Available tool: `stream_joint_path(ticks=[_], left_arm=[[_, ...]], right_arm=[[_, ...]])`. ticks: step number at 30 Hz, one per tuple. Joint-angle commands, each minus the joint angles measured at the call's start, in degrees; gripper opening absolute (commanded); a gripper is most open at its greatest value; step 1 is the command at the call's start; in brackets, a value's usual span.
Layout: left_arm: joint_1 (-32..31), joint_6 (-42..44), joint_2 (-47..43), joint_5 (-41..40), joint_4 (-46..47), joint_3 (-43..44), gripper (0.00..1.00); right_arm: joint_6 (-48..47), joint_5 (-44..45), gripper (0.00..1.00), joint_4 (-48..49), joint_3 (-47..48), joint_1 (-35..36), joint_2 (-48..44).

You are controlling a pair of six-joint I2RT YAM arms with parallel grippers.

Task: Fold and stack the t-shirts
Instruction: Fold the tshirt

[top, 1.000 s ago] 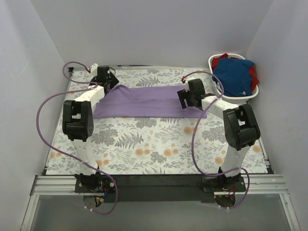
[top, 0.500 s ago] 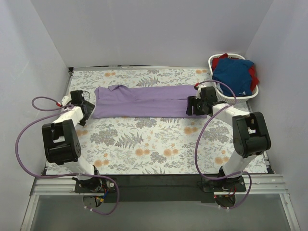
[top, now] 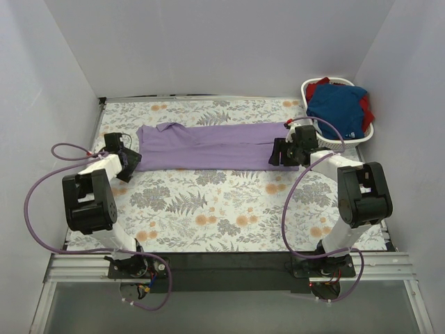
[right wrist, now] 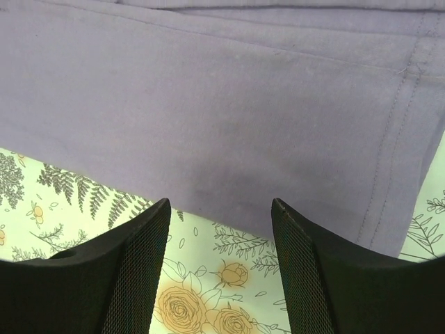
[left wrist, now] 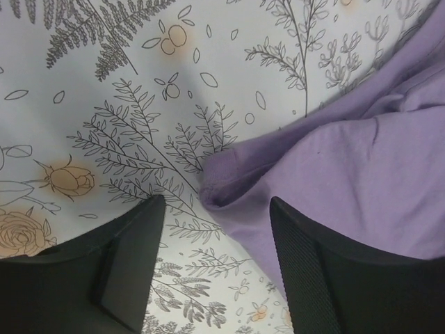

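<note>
Top external: left hand (top: 131,161) and right hand (top: 277,154), open, now flank the flattened lavender t-shirt (top: 208,145).

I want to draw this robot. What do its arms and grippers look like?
The left arm and right arm are white with chunky black joints. A looping purple cable hangs from each. The left gripper and right gripper each have two black fingers with dotted, textured insides.

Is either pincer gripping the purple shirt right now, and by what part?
Neither holds anything. The left pincer stands open at a corner of the lavender t-shirt; the right pincer stands open over its edge near the hem.
</note>
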Motion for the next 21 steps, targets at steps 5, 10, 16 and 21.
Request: stream_joint_path(ticks=[5,10,16,21], left_arm=[[-0.04,0.83,1.96,-0.09,-0.52,1.04,0.36],[-0.13,1.8,2.32,-2.47,-4.55,2.01,0.0],[0.05,1.54,-0.14,-4.84,-9.48,-0.53,0.0],[0.05,-1.71,-10.56,-1.86,-11.77,-11.66,0.0]], right_arm=[[3.03,-1.28,0.66,3.43,-3.87,-3.65,0.02],[5.75,-2.34,0.66,3.61,-6.77,-7.61,0.72],[10.5,-5.58,0.66,3.09,-12.92,-14.03,-0.33],[11.39,-3.58,0.68,-3.4,-22.4,-17.81,-11.82]])
